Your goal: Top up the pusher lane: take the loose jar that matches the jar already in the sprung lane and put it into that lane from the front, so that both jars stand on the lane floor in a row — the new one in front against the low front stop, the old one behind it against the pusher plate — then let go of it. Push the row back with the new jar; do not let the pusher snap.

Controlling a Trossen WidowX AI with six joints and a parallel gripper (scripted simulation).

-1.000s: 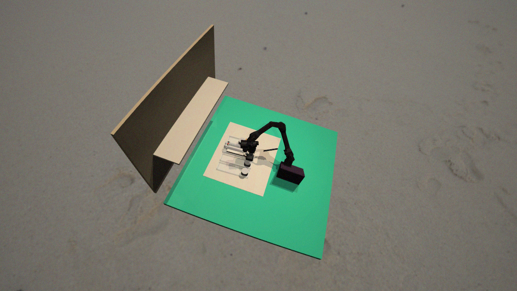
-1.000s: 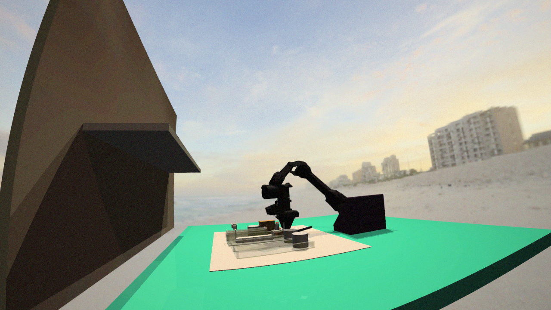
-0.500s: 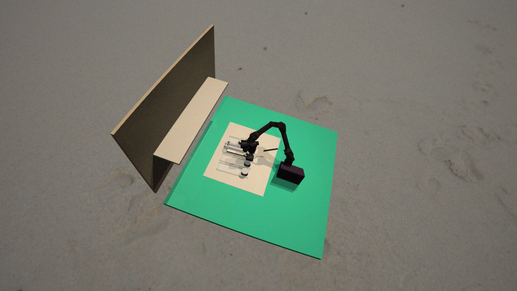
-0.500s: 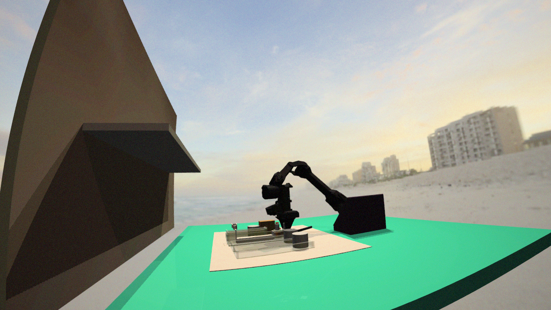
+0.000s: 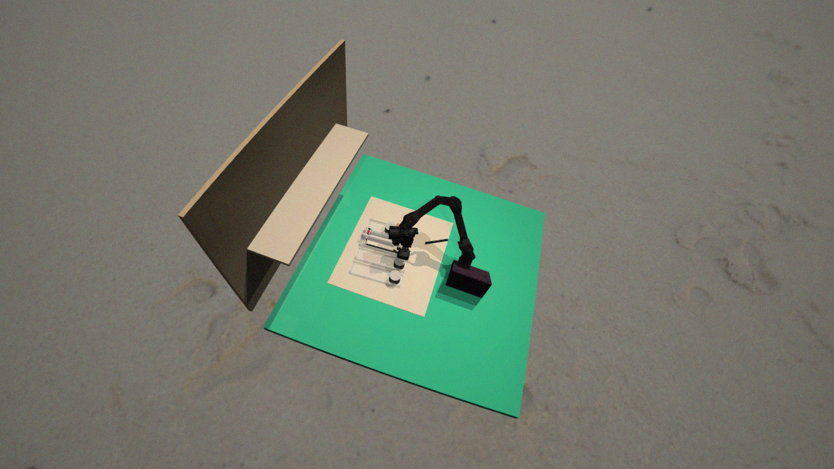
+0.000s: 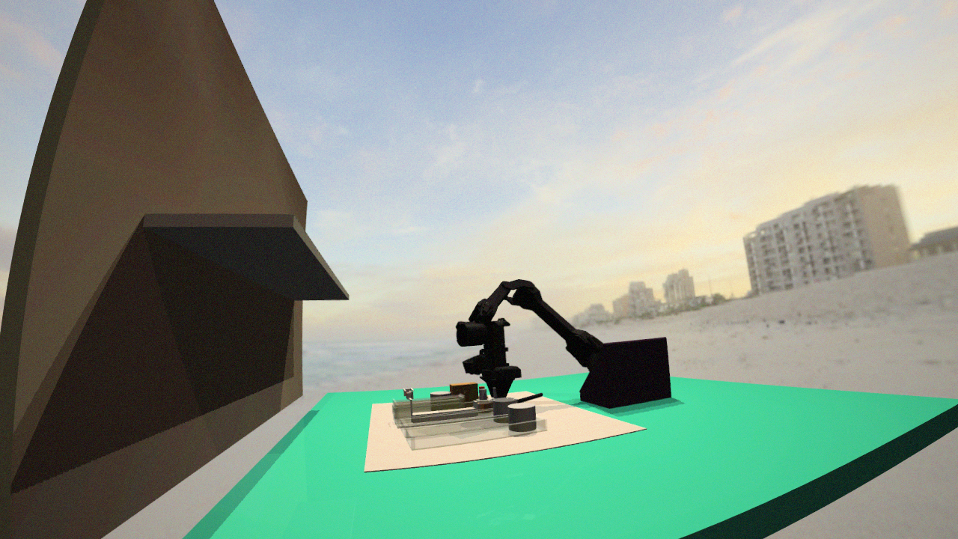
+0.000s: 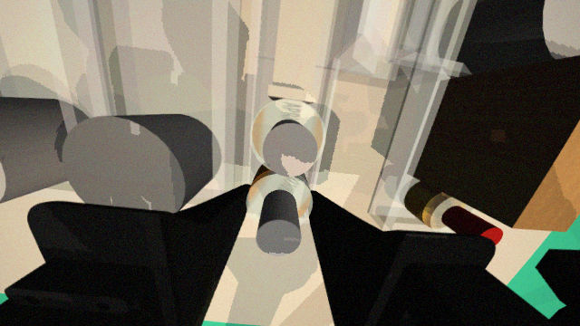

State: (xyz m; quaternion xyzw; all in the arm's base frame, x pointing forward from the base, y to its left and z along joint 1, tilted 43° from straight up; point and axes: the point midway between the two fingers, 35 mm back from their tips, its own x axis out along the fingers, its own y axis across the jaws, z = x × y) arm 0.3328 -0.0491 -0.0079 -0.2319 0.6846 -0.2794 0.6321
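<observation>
We hold the small jar [image 7: 278, 213] tight in our gripper [image 7: 279, 206], pinched at its glass neck. It hangs at the front of the clear lane [image 7: 290, 59]. The old jar [image 7: 288, 138] sits right at twelve o'clock from it, very near.

We think the small jar is light, hard and slippery, and it could break. Holding it near the top seems best.

A big grey jar [image 7: 136, 160] stands at nine o'clock. A red-capped bottle [image 7: 453, 215] stands at three o'clock.

We cannot see the pusher plate, or the low front stop. The clear walls are hard to tell apart.
</observation>
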